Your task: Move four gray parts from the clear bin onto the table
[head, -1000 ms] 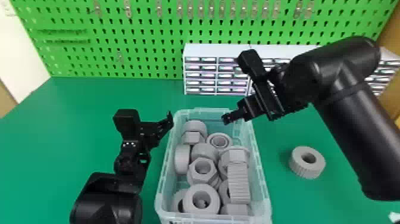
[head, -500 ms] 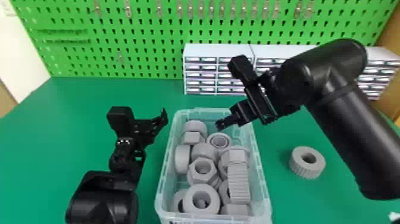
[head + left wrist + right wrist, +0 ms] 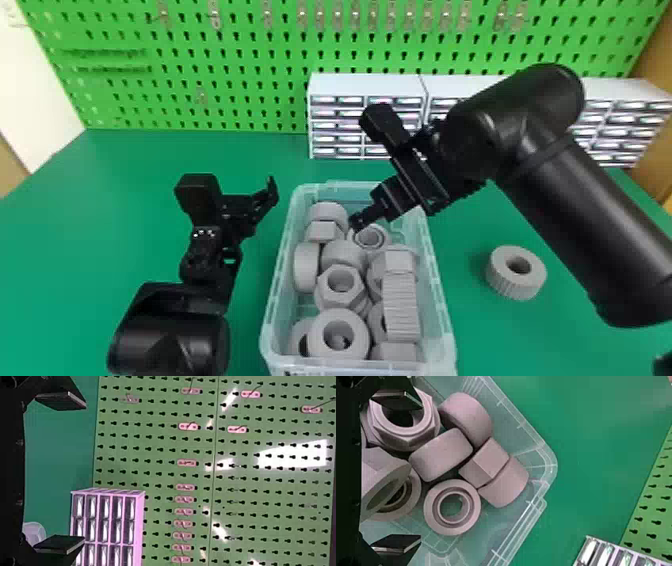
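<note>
Gray ring, in clear bin, seemingly beneath right end effector

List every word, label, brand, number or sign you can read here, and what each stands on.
No text can be read for certain.
Near rim of the clear bin: small dark marks at the picture's edge, too small and cut off to read.
Gray parts, white drawer cabinets: no legible lettering or numbers.

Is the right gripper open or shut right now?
Open: the right gripper has its fingers spread wide apart over the bin.
</note>
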